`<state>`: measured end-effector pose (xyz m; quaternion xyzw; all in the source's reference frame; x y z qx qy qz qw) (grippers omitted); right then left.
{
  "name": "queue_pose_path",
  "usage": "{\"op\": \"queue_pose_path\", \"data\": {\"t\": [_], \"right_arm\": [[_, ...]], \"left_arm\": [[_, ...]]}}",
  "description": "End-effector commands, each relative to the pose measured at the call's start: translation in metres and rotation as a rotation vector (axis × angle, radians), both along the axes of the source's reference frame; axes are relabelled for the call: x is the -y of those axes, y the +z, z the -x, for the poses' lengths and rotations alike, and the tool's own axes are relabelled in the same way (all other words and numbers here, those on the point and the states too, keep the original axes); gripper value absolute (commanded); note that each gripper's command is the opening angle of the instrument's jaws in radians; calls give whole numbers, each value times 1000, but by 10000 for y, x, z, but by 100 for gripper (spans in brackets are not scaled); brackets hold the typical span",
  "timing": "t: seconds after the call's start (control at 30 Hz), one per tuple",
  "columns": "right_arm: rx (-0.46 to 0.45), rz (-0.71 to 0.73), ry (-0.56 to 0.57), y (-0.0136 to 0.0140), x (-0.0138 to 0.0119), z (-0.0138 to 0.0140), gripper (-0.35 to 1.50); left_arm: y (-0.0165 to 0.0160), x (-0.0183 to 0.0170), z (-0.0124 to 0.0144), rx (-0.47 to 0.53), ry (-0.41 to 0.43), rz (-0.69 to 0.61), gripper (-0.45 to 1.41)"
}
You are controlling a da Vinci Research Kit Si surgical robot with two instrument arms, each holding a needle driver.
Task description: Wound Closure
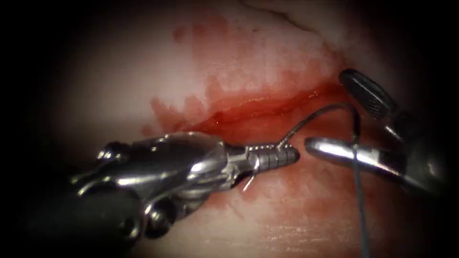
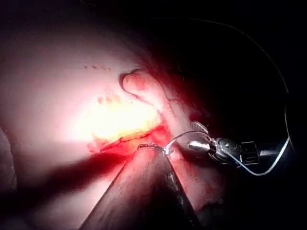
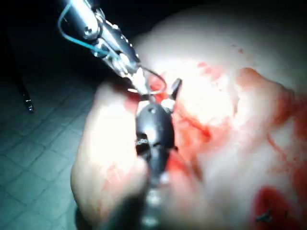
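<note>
The left tool point(image 1: 290, 155) reaches in from the lower left, its jaws shut on the curved needle point(image 1: 319, 112) near one end; a short shiny stub sticks out below the jaws. The needle arcs up and right above the tissue point(image 1: 258, 57), free of it, just on the near side of the cut point(image 1: 267, 106). The right tool point(image 1: 330, 112) stands open, one jaw above and one below the needle's far end, holding nothing. Dark thread point(image 1: 359, 200) hangs from that end toward the bottom edge. The left wrist view has the left tool point(image 2: 154, 147), needle point(image 2: 182, 136) and right tool point(image 2: 204, 143).
Red fluid point(image 1: 224, 119) stains the tissue along the cut and beneath both tools. In the right wrist view the open right tool point(image 3: 169, 95) faces the left tool point(image 3: 135, 76), and blue thread point(image 3: 80, 41) loops round the left tool's shaft. More thread point(image 2: 268, 168) trails behind the right tool.
</note>
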<state>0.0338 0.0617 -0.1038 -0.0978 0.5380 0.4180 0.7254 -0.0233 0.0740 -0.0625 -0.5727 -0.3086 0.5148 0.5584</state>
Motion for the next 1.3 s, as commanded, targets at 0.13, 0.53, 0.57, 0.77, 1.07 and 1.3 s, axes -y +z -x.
{"op": "queue_pose_path", "data": {"t": [0.13, 0.53, 0.57, 0.77, 1.07, 1.3], "right_arm": [[-9, 0, 8, 5, 1, -8, 52], [-12, 55, 34, 9, 6, 0, -35], [0, 64, 32, 10, 7, 2, -35], [37, 121, -10, 11, 6, 13, -35], [67, 189, -204, 13, -5, 13, -35], [77, 322, -415, 14, -22, 9, -35]], "left_arm": [[4, -4, 7, -1, 6, 13, -35], [0, 1, 14, 2, 16, 32, -35], [0, 1, 14, 1, 17, 37, -35], [-6, 0, 18, -32, 29, 133, 6], [-10, -15, 7, -12, 114, 359, 78], [-12, -12, -23, -31, 165, 397, 79]]}}
